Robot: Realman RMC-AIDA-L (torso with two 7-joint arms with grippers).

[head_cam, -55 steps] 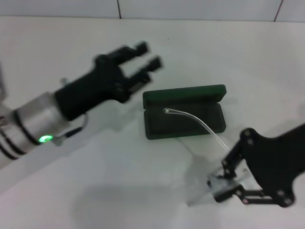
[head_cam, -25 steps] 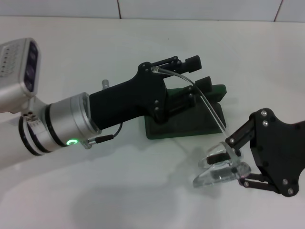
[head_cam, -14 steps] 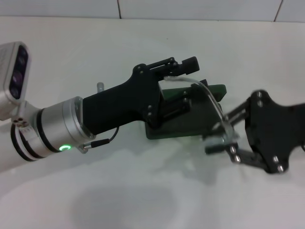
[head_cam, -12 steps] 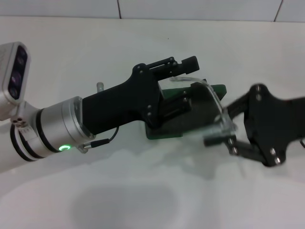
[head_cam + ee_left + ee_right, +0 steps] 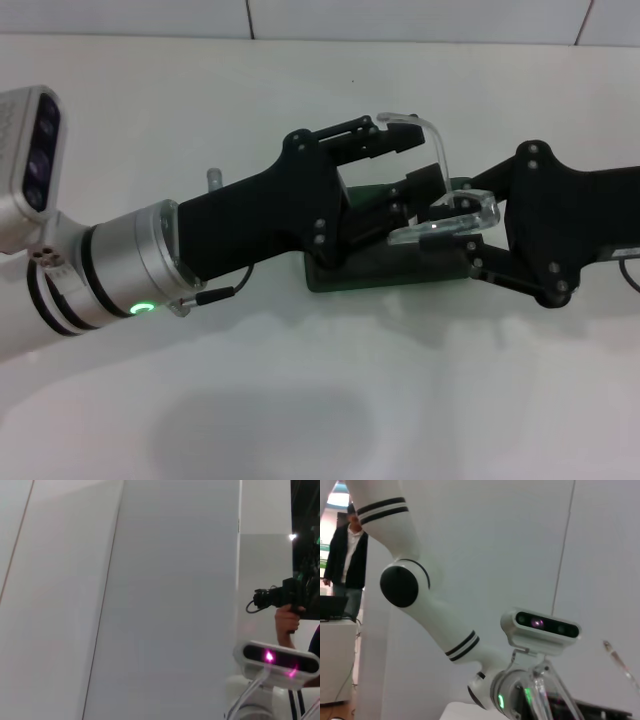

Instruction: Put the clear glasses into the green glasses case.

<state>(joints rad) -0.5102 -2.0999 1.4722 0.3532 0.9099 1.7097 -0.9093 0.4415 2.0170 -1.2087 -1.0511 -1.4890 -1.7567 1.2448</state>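
now, head view: left tool (image 5: 405, 160) reaching across from the counter's left side, fingers parted, the upper one touching one clear temple arm near its curved tip, the lower one down over the green glasses case (image 5: 385, 268). right tool (image 5: 470, 222) coming in from the right edge, pinched on the front of the clear glasses (image 5: 445, 215), held tilted in the air well above the case, not yet inside it. case lying open around the counter's middle, mostly hidden behind both tools; only its near wall and a sliver of lid showing.

risks, as a judgement: temple arm sticking up and out, likely to catch on the left tool's finger or hang over the case rim and so keep the frame from seating. slick clear plastic, liable to twist or slip in the right tool's pinch if pushed against that finger. two tools crowded over one small case, so a nudge could slide the case on the smooth counter or tip the lid shut.

left wrist view: wall, a camera housing and a distant person; part of the clear glasses at the lower right.

right wrist view: left arm (image 5: 430, 625) and its wrist camera, with clear glasses (image 5: 542, 697) as a faint strip close by; pinch not visible.
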